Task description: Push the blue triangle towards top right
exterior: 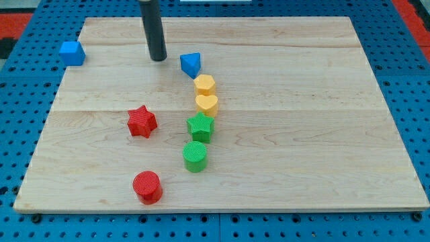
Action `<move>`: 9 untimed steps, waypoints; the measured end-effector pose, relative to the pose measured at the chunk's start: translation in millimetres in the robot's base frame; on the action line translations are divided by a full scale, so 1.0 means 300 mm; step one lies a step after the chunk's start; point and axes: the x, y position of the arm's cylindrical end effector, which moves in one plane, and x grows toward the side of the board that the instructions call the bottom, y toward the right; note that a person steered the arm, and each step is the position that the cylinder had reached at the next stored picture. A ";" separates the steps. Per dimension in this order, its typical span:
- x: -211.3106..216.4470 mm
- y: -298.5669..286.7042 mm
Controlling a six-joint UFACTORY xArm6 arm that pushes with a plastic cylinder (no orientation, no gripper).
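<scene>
My tip (158, 59) sits on the worktop (322, 121) just left of the blue triangle (191, 64), not touching; yellow hexagon (204, 84) just below it.

- The wooden tabletop (302, 101) carries every block.
- Landmark: green star (200, 126).
- Above it: yellow heart (207, 104), yellow hexagon (205, 85), blue triangle (191, 64).
- Below it: green cylinder (195, 156).
- To its left: red star (142, 122); lower left, red cylinder (147, 186).
- Far upper left, on the tabletop's edge: blue cube (72, 52).

Triangle (191, 64) right of end effector (158, 59)
</scene>
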 end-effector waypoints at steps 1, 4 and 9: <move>0.035 0.203; 0.032 0.449; -0.081 0.606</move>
